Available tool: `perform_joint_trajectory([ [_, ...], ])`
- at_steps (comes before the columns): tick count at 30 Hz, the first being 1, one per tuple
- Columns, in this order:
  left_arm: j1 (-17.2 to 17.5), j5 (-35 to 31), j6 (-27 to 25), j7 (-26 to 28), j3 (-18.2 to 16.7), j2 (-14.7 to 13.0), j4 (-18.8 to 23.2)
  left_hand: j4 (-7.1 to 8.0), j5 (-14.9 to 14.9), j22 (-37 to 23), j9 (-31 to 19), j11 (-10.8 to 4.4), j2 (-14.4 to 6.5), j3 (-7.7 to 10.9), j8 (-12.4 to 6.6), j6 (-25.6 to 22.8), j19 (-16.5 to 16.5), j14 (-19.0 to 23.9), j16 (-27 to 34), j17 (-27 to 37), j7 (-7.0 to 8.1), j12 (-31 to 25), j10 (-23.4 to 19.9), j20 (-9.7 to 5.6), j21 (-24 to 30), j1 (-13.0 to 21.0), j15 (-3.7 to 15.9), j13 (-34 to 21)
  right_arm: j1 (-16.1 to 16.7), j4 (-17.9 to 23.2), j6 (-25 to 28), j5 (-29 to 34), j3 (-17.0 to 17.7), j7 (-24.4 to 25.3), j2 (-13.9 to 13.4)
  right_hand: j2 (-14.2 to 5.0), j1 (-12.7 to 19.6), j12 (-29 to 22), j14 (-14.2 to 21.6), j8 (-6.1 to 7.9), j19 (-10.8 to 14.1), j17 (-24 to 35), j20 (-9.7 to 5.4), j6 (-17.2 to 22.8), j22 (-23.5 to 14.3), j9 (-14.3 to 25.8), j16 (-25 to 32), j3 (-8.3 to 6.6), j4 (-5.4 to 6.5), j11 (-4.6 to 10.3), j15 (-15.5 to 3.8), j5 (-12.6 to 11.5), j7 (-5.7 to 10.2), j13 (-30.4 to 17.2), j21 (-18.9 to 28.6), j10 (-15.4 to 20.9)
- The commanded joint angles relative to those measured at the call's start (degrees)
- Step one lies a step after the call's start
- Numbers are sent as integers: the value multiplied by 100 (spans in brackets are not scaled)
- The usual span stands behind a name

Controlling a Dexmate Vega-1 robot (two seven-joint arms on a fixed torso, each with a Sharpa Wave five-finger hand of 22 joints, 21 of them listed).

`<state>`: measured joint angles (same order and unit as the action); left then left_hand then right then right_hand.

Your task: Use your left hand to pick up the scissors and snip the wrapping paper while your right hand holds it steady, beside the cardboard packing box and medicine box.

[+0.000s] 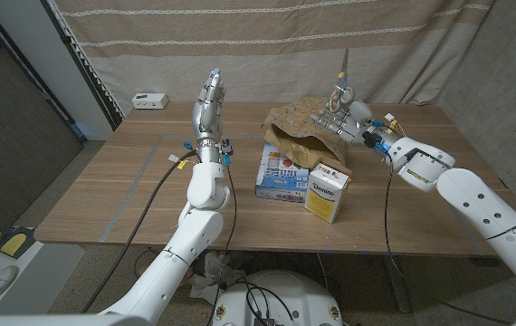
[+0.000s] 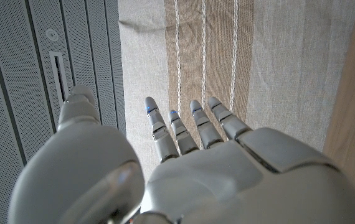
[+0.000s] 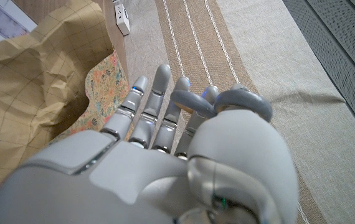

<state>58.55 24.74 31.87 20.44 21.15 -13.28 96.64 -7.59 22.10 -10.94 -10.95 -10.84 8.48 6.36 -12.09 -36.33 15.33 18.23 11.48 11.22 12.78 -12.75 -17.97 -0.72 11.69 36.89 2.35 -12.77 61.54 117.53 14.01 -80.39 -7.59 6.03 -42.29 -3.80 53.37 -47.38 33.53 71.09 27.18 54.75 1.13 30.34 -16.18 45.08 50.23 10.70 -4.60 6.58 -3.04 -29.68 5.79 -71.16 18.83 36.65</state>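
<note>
The grey-handled scissors [image 1: 342, 83] stand with their blades pointing up, held in my right hand [image 1: 347, 116] above the table's far right. In the right wrist view the handle loops [image 3: 227, 99] sit around that hand's fingers [image 3: 159, 93]. The crumpled brown wrapping paper [image 1: 296, 129], floral on its outer side, lies just left of the right hand and drapes over the boxes; the brown paper [image 3: 34, 93] lies beside the right hand's fingers. My left hand [image 1: 211, 100] is raised over the table's far middle, fingers [image 2: 184, 127] apart and pointing forward, slightly up, holding nothing.
A blue and white box [image 1: 281, 172] lies in front of the paper, with a white and yellow carton [image 1: 327, 191] at its right. A small white device [image 1: 149, 100] sits at the far left table edge. Curtains hang behind the table.
</note>
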Motion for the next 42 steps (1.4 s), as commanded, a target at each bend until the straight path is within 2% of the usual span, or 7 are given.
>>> perform_joint_trajectory([
  [1,-1,4,47,16,0,32,-41,2,53,-14,-13,9,-52,-27,-26,-71,28,75,26,-1,-15,-4,-73,22,54,38,561,-1,-10,28,30,69,-7,44,-57,-12,-106,-4332,178,-66,171,5,60,-86,-135,973,204,67,31,371,-911,13,-359,-9,168,624],
  [10,29,-13,105,54,-7,78,-87,6,54,-15,-12,8,-65,-32,-29,-100,36,101,34,-1,-14,-11,-107,8,59,41,574,9,10,51,-27,260,9,102,-123,186,-272,-4330,320,40,275,-108,106,-57,-259,1054,353,202,58,326,-900,59,-488,-22,319,791],
  [19,15,-14,159,75,-22,121,-161,11,54,-17,-10,7,-80,-38,-31,-129,37,122,40,-1,-14,-12,-128,12,61,43,587,20,-33,1,-63,397,-37,55,-128,482,-847,-4301,146,83,273,-283,184,-447,-269,1280,373,500,266,138,-883,171,-681,-22,356,591],
  [26,36,-60,244,136,-53,170,-228,13,54,-17,-10,1,-86,-41,-32,-143,39,131,42,0,-14,-8,-128,12,63,44,588,25,-66,-10,-116,598,-48,31,-184,581,-1150,-4311,217,24,414,-418,226,-678,-237,1306,409,618,379,108,-878,233,-849,-25,400,493],
  [32,52,-102,280,181,-80,189,-250,15,54,-18,-9,5,-91,-43,-32,-155,42,127,39,0,-13,-5,-126,8,65,46,588,29,-121,-59,-45,705,-42,-89,-322,659,-1370,-4303,168,-24,491,-520,336,-874,-194,1341,411,689,452,-40,-845,283,-979,-28,410,333],
  [35,56,-126,273,192,-96,174,-241,15,54,-18,-9,5,-93,-45,-32,-159,42,131,40,0,-13,-3,-125,9,66,46,584,30,-145,-75,-32,779,-54,-91,-358,702,-1664,-4307,217,-82,612,-587,425,-1029,-147,1365,469,750,569,-119,-751,338,-1138,-27,429,215],
  [42,3,-153,153,212,-151,97,-257,16,53,-19,-8,14,-98,-48,-32,-172,44,127,37,0,-13,5,-114,13,68,49,588,36,-131,-44,2,982,8,-129,-548,769,-1943,-4362,402,-211,874,-603,422,-1054,-72,1239,654,782,660,-142,-750,406,-1278,-34,487,564],
])
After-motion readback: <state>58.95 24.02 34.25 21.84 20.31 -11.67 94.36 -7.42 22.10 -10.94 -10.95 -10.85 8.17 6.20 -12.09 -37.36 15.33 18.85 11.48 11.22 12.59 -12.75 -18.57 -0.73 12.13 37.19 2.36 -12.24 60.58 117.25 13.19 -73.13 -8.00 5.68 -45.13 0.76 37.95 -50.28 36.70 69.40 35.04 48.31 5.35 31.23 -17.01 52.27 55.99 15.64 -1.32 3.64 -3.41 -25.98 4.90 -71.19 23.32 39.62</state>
